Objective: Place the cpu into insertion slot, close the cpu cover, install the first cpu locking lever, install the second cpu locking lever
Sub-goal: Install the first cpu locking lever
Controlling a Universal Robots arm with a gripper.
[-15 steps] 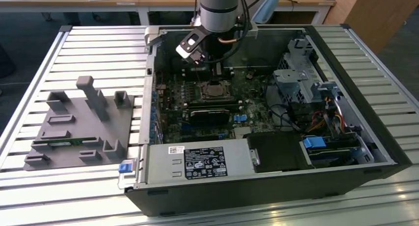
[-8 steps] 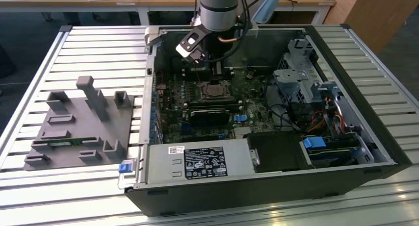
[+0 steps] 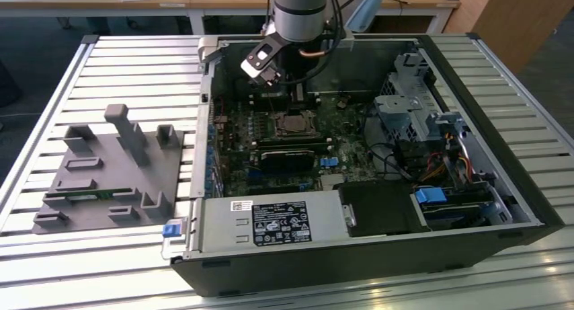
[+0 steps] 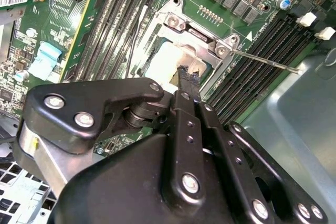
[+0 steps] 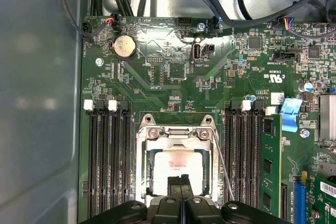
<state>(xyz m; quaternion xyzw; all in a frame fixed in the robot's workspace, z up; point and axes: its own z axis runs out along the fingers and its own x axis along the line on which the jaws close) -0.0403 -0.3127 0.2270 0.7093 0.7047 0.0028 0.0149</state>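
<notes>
At the socket: I see the cpu (image 5: 170,161) lying in the insertion slot (image 3: 294,124) of the green motherboard (image 5: 157,77), its pale face showing in both wrist views.
Cover: the cpu cover (image 5: 176,136) lies flat over the chip, and the chip shows through the cover's window.
Pincer: the gripper (image 5: 181,182) has its two black fingers pressed together, with only a hairline seam between them in the first wrist view. It holds nothing.
Contact: in the second wrist view the fingertips (image 4: 185,77) come down at the edge of the cover's window, on or just above the chip's face. I cannot tell whether they actually touch.
Lever: a thin metal locking lever (image 4: 268,60) runs from the cover's corner out over the neighbouring memory slots (image 5: 244,156), slanting away from the socket. I cannot tell whether it is latched.
Board: more memory slots (image 5: 107,161) flank the socket on its other side, and a round coin battery (image 5: 124,46) sits further along the board.
Surroundings: in the exterior view the arm (image 3: 300,14) reaches down into the open computer case (image 3: 502,189). The case lies on a slatted table (image 3: 54,88), and a grey fixture (image 3: 107,169) stands beside it on the exterior view's left.
</notes>
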